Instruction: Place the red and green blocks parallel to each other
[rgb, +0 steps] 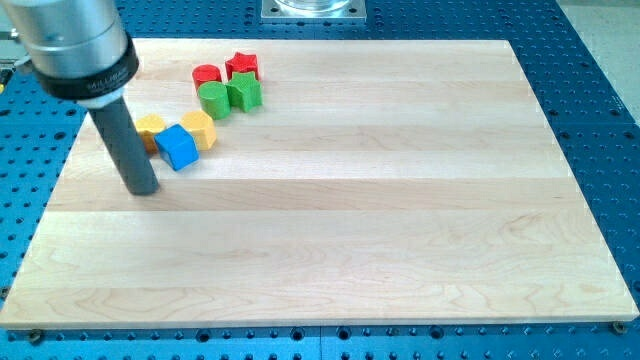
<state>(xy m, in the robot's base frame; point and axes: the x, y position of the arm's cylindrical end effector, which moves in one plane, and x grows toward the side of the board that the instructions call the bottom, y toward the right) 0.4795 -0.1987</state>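
Red and green blocks sit in a tight cluster near the view's top left of the wooden board (350, 220), and you should note their layout first. You see four pieces: a green round block (213, 98) and a green star-shaped block (245, 92) in the nearer row, then a red round block (207, 74) and a red star-shaped block (242, 66) in the farther row. Each row runs roughly left to right, rising slightly toward the view's right, so the red pair and the green pair lie side by side and touching. None of the four has a clear long axis of its own.

Working from near to far: my tip (144, 190) rests on the board at the view's left, below and left of every block and touching none; it carries nothing, being a bare rod. Just beyond it you find a blue cube (178, 147), flanked by a yellow block (150, 128) on its left and a second yellow block (200, 128) on its right. The red-green cluster lies farther still.

Faint lettering shows on the arm's grey collar (85, 75); you cannot read it.
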